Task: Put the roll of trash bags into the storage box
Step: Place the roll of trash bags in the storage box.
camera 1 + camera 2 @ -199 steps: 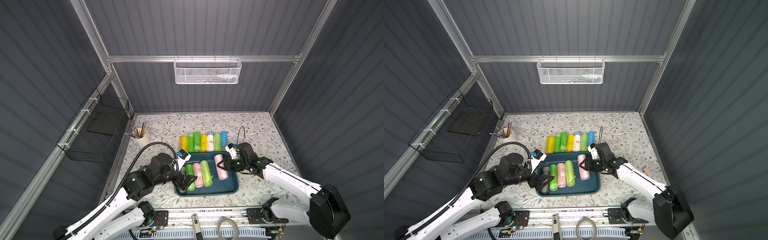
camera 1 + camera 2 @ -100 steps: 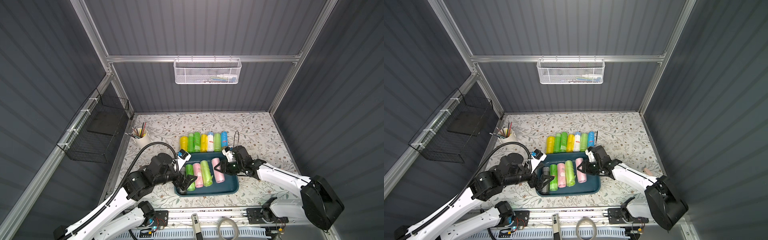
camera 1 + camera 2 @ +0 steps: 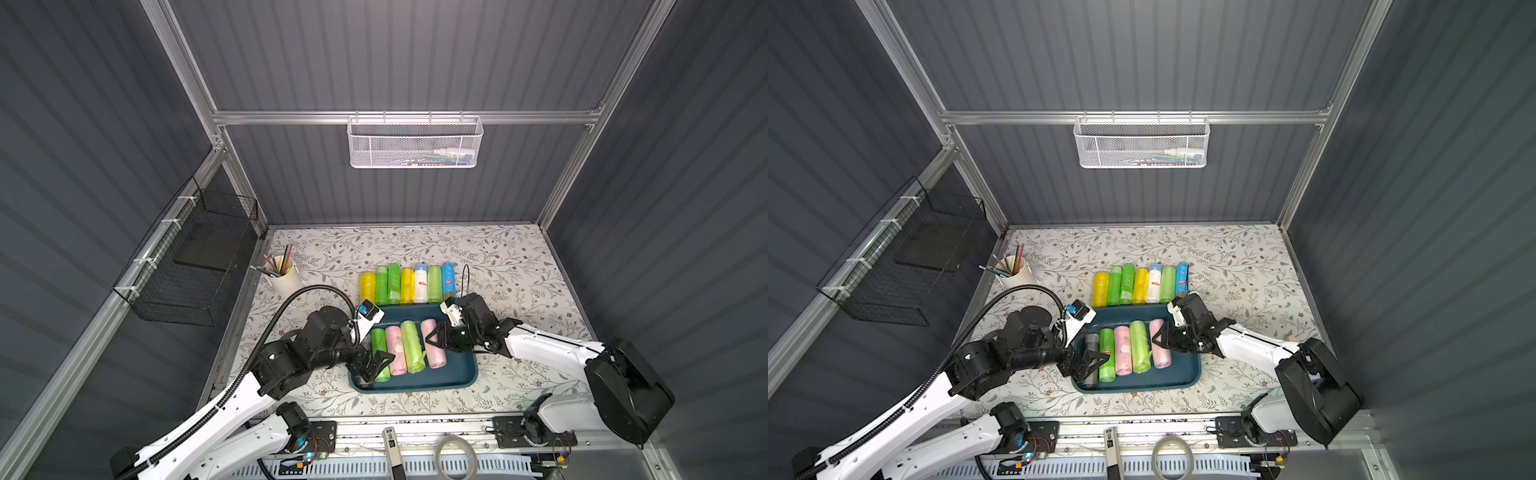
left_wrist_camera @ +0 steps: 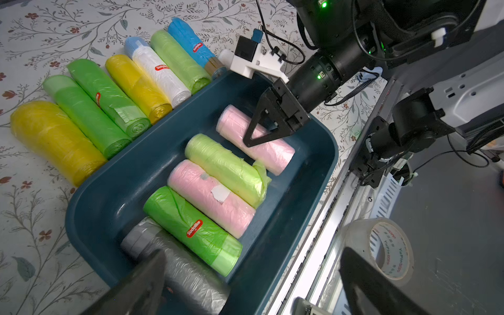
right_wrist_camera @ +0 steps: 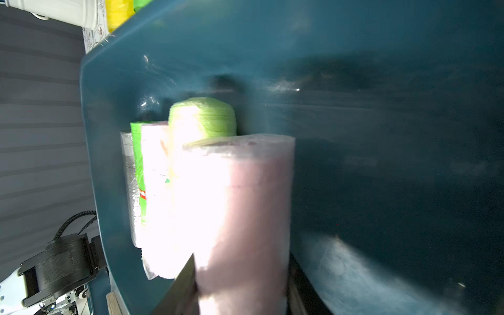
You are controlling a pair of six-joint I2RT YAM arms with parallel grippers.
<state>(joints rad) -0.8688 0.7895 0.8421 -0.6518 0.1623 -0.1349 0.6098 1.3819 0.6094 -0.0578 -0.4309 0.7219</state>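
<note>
R gripper (image 3: 430, 338) grips pink roll (image 3: 436, 357), 3 o'clock in storage box (image 3: 457, 370); L gripper (image 3: 374, 365) spread wide. Lifting w/o release could drag it out.

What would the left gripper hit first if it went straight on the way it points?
The left gripper would probably meet the grey roll in the storage box, just ahead of its open fingers; depth is unclear.

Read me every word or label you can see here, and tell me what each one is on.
"Sodolike": red label on the bright green roll in the storage box.
"YuPin BOPP": printed inside the tape roll, only partly legible.
Red labels on the white roll, blue roll and outside green roll: too small to read.
</note>
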